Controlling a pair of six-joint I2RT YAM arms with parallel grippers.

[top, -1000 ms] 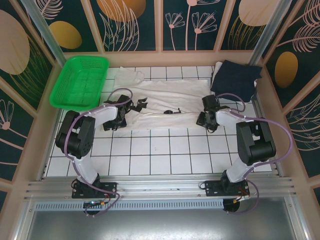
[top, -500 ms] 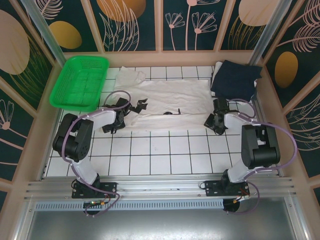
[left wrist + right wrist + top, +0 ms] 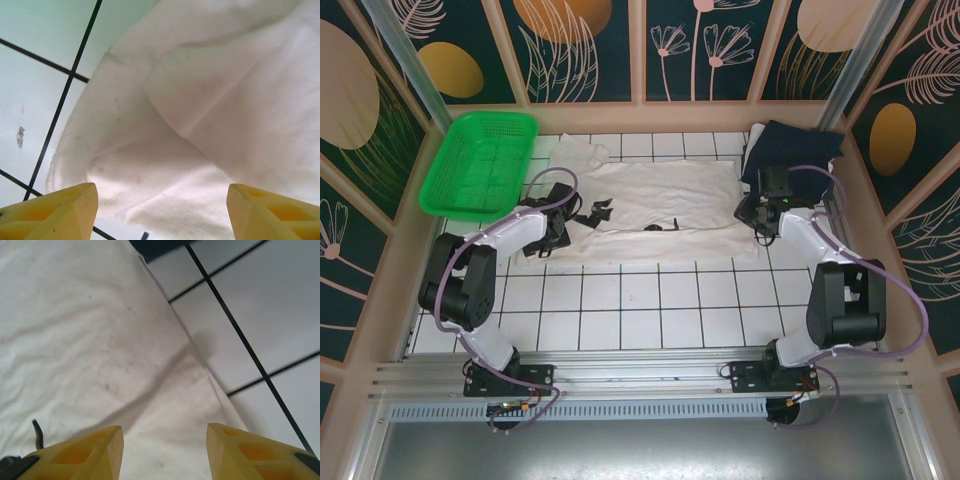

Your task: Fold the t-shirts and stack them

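Observation:
The cream t-shirt (image 3: 670, 195) lies spread across the back middle of the tiled table, its near edge folded over in a long band. In the back right corner the navy t-shirt (image 3: 795, 150) sits folded. My left gripper (image 3: 575, 215) hovers over the cream shirt's left end. In the left wrist view the left gripper (image 3: 160, 212) is open, with the cream cloth (image 3: 200, 125) under its wide-apart yellow fingertips (image 3: 55, 212). My right gripper (image 3: 752, 215) is at the shirt's right end. In the right wrist view it (image 3: 165, 450) is open over the cream cloth (image 3: 90, 340), beside bare tile.
A bright green mesh basket (image 3: 480, 165) rests tilted at the back left corner. Wooden frame rails and patterned walls close in the table on three sides. White tiles (image 3: 640, 300) stretch between the shirt and the arm bases.
The right arm has swung from the shirt's near right corner toward the back, beside the navy shirt. The left gripper has shifted slightly back and its jaws stand a little wider.

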